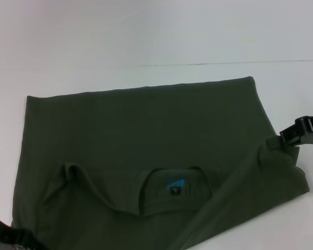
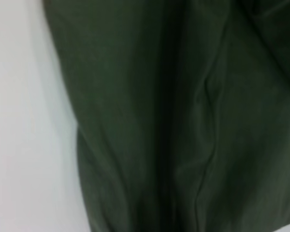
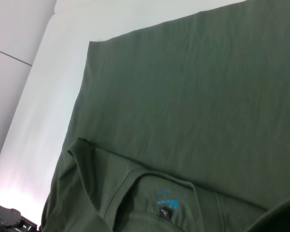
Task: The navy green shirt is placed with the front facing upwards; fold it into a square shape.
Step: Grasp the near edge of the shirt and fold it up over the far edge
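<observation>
Gripper parts are showing at both lower sides of the head view: the left gripper (image 1: 13, 237) is sitting at the near left corner of the navy green shirt (image 1: 146, 135), touching or just over the cloth, and whether it is clenched or released cannot be told; the right gripper (image 1: 297, 134) is reaching in from the right edge, its black tip pinching a raised fold of the shirt's right side; the shirt is lying spread across the middle of the white table (image 1: 146, 31), its far edge running straight and slightly slanting, its left edge flat, its right portion being folded inward in a diagonal band; the round collar (image 1: 175, 182) with a small blue and black label (image 1: 176, 186) is lying near the front, facing up; a sleeve fold is bunching left of the collar; bare white surface is lying open beyond the far edge and along both sides; a thin dark seam is crossing the table farther back.
</observation>
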You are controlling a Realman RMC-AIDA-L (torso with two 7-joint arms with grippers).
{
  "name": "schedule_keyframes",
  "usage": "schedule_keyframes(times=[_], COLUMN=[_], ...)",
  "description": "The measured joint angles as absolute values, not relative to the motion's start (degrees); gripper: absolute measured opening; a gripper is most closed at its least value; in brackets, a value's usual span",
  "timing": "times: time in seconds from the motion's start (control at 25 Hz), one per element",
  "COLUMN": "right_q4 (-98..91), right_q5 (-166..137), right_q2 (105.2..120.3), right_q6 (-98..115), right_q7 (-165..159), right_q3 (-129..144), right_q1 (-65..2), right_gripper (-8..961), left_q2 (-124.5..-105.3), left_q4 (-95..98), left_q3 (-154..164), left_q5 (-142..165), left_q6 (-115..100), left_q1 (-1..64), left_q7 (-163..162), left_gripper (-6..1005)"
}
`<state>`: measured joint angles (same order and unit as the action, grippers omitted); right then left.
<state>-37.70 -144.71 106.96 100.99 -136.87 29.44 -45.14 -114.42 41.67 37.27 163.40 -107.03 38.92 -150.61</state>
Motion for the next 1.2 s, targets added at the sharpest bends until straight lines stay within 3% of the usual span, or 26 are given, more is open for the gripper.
schedule_keyframes(times=[0.24, 0.56, 1.2], right_q4=[-37.7, -37.8, -37.8], right_q5=[-144.6, -144.0, -144.0], right_q2=[106.88, 106.87, 106.88], right_q6=[101.4, 101.6, 101.7], right_q7=[-137.0, -137.1, -137.0], right_q3=[29.4, 29.6, 29.5], right_q1=[-45.2, -45.3, -45.4], right_gripper=[19, 19, 19], left_q2=[-114.42, -114.43, -113.80], left_q4=[42.7, 42.6, 42.3], left_q3=[37.5, 38.3, 37.7], left_q5=[163.7, 163.7, 163.3], left_q6=[-106.6, -106.4, -107.5], left_q1=[38.6, 38.8, 39.5], left_q7=[-150.5, -149.4, -149.6], left_gripper=[556, 132, 56])
